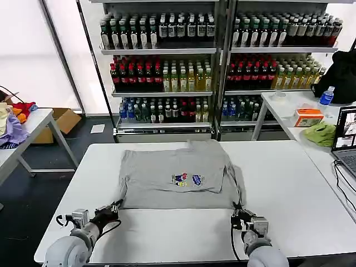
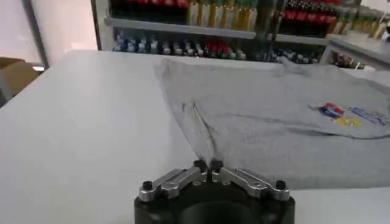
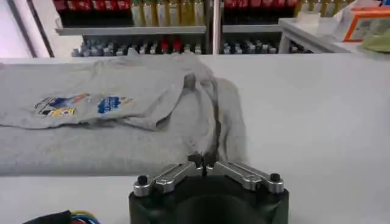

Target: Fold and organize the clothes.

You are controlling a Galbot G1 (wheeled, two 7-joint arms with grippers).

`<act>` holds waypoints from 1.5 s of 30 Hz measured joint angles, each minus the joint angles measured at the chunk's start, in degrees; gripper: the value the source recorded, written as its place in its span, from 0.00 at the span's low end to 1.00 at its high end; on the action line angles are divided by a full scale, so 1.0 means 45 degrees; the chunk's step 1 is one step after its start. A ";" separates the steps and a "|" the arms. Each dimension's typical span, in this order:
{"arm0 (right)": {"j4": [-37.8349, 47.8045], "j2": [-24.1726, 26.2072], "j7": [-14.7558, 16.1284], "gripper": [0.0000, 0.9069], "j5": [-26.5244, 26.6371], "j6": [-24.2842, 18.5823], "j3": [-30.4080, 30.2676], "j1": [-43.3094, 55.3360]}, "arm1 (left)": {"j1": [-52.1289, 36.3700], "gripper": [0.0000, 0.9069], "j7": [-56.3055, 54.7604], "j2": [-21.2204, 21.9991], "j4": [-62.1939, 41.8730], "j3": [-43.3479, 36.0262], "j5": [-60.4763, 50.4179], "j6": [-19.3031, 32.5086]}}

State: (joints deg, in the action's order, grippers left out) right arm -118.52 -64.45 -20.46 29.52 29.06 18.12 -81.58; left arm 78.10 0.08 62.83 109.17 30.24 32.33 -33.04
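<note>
A light grey short-sleeved shirt (image 1: 178, 178) with a small multicoloured chest print lies on the white table (image 1: 289, 189), its top part folded down so the print faces up. My left gripper (image 1: 115, 208) sits at the shirt's near left corner, shut on the hem. The left wrist view shows its tips (image 2: 207, 165) pinching the cloth of the shirt (image 2: 274, 122). My right gripper (image 1: 239, 214) is at the near right corner. In the right wrist view it (image 3: 204, 161) is shut where the folds of the shirt (image 3: 122, 122) gather.
A side table at the right holds a lime-green cloth (image 1: 321, 133), an orange box (image 1: 307, 117), a water bottle (image 1: 326, 95) and a laptop (image 1: 347, 139). Coloured garments (image 1: 14, 119) lie on a table at the left. Bottle shelves (image 1: 167, 55) stand behind.
</note>
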 measured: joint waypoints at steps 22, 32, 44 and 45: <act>-0.3444 -0.0435 0.1506 1.00 -0.1571 0.0384 0.1873 -0.4939 | 0.5587 1.00 -0.0139 0.0468 0.3924 0.2685 0.0388 -0.0071; -0.3877 0.0125 0.2190 1.00 -0.0782 0.0497 0.3726 -0.4180 | 0.6508 1.00 -0.0121 0.0265 0.4862 0.4082 0.1007 -0.0068; 0.0571 0.2264 0.5095 1.00 0.0856 0.0628 0.2953 0.2291 | 0.3556 1.00 0.1258 -0.1758 0.3244 0.3992 0.1473 -0.0052; 0.1086 0.2332 0.5342 1.00 0.0880 0.0638 0.2624 0.2920 | 0.3075 1.00 0.1452 -0.1978 0.2903 0.3757 0.1482 -0.0046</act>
State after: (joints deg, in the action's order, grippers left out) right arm -113.63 -53.95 3.58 33.48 31.93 29.93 -68.44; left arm 91.94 6.62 53.93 122.24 47.15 39.00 -33.25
